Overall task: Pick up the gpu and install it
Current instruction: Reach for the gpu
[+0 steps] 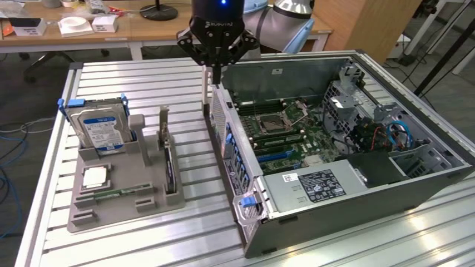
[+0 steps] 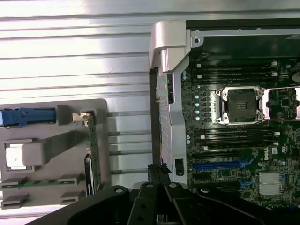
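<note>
Pincer (image 1: 211, 71) shut, empty, well apart from the thin black gpu card (image 1: 169, 167), silver-bracketed, edgewise in grey tray (image 1: 126, 214); likely light, stiff, fragile: grip top edge.

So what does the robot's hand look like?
The gripper is black, with small pale lettering and a little blue light on its body. Its fingers are black jointed bars with round pivots. The arm is smooth silver-grey.

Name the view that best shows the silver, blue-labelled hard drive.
The exterior view: the silver, blue-labelled hard drive stands on edge in the grey holder, label facing the camera. The wrist view shows its blue-railed edge, seen end-on.
</note>
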Motion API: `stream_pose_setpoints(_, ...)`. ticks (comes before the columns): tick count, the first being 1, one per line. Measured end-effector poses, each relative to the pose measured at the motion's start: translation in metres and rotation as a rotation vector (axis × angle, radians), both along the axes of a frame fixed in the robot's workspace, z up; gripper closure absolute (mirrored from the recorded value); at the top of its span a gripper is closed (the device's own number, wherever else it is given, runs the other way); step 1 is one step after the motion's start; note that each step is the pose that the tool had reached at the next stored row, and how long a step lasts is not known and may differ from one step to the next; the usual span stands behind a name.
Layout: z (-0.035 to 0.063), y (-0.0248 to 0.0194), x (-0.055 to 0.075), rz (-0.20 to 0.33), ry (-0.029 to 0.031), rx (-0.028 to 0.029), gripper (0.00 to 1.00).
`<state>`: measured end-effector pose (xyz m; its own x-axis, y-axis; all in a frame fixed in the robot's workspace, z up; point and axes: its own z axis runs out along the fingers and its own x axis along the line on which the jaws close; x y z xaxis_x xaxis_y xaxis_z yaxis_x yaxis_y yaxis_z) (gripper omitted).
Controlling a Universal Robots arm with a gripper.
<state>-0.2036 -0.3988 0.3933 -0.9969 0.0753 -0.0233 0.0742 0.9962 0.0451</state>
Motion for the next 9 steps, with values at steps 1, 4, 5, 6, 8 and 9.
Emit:
stream_pose_setpoints(1,0.0000,0.0000,-0.0004,0.000,0.0000,0.0000,0.89)
stream_pose_setpoints(4,0.0000,0.0000,-0.0019,0.000,0.0000,0.0000,0.89)
stream_pose_setpoints(5,0.0000,0.0000,-0.0023,0.000,0.0000,0.0000,0.89)
stream_pose_setpoints(6,0.0000,0.0000,-0.0028,0.000,-0.0001,0.0000,0.89)
stream_pose_setpoints(8,0.0000,0.0000,-0.0037,0.000,0.0000,0.0000,0.89)
stream_pose_setpoints(9,0.0000,0.0000,-0.0042,0.000,0.0000,0.0000,0.89)
